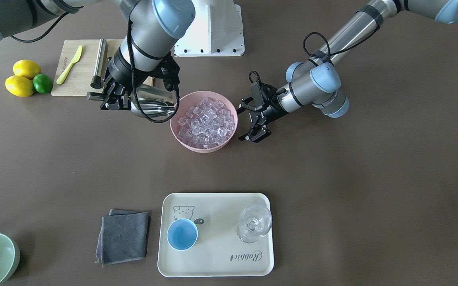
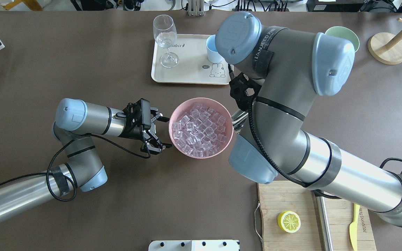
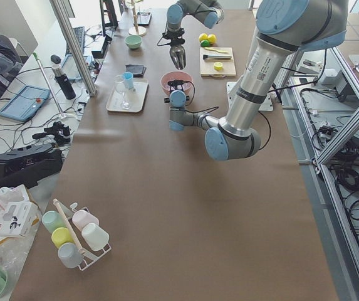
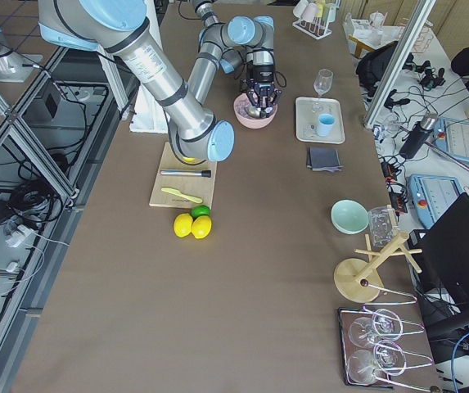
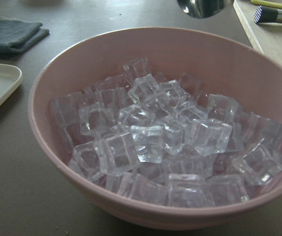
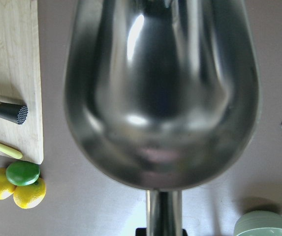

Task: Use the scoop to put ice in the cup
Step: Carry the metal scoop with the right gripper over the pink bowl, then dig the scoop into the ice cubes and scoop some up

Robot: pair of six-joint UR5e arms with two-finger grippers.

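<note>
— Where do we find the ice (image 1: 206,122)?
— We see clear, glassy cubes heaped in the pink bowl (image 1: 203,149) at mid-desk.
— And the scoop (image 1: 153,104)?
— We make it shiny steel with an empty trough. The right end effector (image 1: 114,101) grips its handle and holds it roughly level above the desk, its mouth just beside the bowl's rim.
— The cup (image 1: 182,234)?
— Small, light blue, upright and empty, we'd say. It stands on the cream tray (image 1: 217,254), well apart from the bowl.
</note>
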